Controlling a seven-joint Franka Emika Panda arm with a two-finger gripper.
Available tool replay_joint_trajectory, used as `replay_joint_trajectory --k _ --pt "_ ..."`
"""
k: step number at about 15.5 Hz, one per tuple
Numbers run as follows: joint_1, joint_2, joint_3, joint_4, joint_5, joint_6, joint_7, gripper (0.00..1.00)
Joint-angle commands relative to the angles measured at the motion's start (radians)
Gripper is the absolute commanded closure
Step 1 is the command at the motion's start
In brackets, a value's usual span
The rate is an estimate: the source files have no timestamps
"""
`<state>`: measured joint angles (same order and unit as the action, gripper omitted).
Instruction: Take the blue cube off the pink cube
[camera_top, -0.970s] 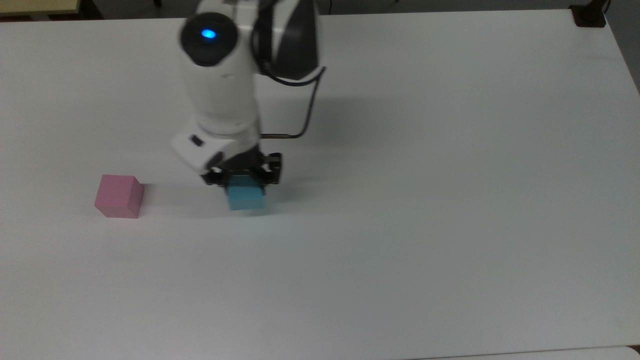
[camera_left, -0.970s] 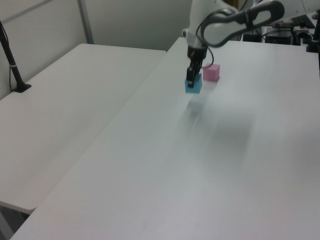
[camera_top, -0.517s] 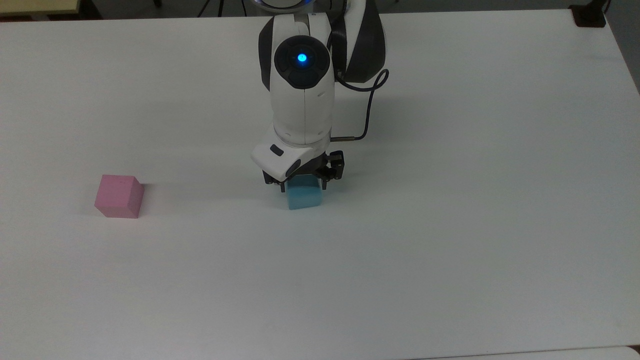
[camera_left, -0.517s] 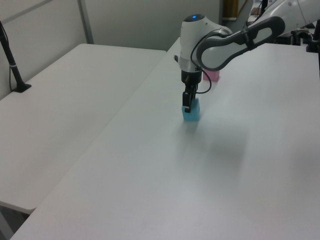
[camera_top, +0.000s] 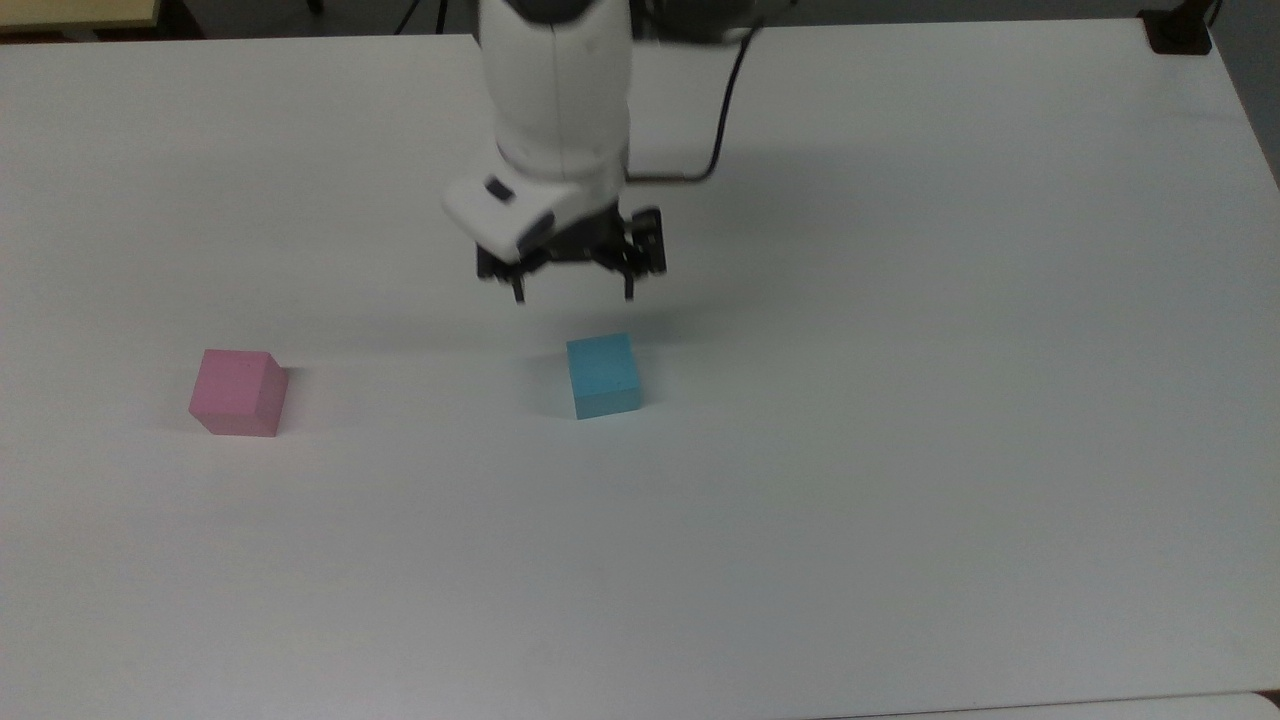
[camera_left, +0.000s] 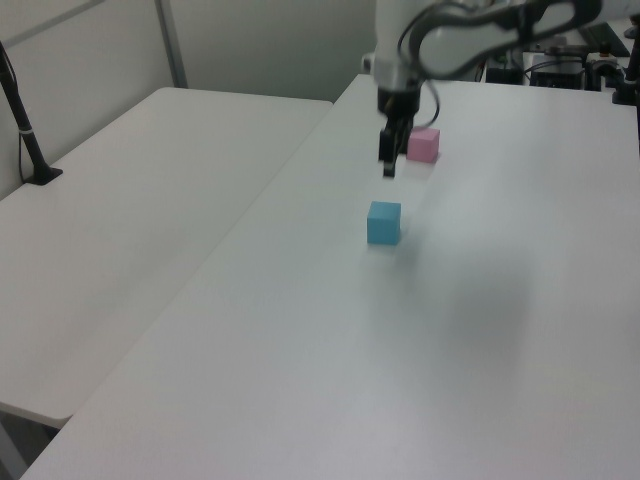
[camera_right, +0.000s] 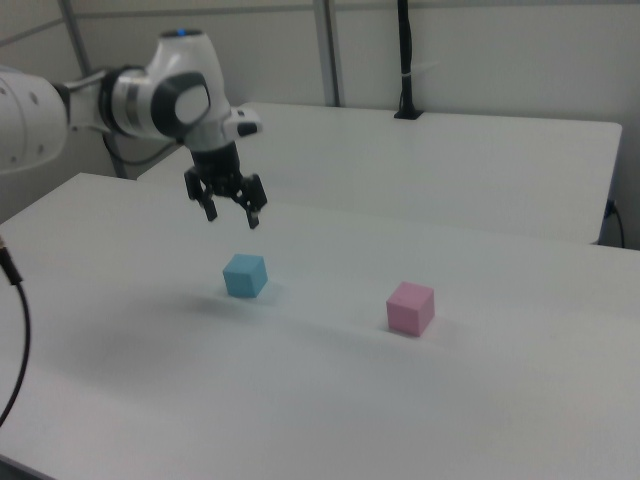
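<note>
In the top view the gripper (camera_top: 572, 291) hangs above the table (camera_top: 900, 450) with its fingers spread and nothing between them; half a second ago it was clamped on the blue cube (camera_top: 603, 375), which now sits alone on the table just near of it, well apart from the pink cube (camera_top: 238, 392) at the top view's left. In the left view the gripper (camera_left: 387, 165) has risen clear, with the blue cube (camera_left: 384, 222) below it and the pink cube (camera_left: 423, 145) farther back. In the right view the open gripper (camera_right: 231, 212) floats above the blue cube (camera_right: 245, 275), the pink cube (camera_right: 410, 307) well to the right view's right. The unstacking looks finished; only withdrawal seems left.
</note>
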<state>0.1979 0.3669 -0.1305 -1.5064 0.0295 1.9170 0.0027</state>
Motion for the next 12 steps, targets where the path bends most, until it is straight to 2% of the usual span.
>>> replay_joint_trajectory --k 1,4,12 --pt "-0.037 -0.175 -0.015 -0.040 -0.031 -0.165 0.000 0.00" --pt "-0.046 -0.227 -0.018 -0.044 -0.080 -0.234 0.007 0.00" --pt "-0.066 -0.270 -0.018 -0.046 -0.079 -0.243 0.030 0.00"
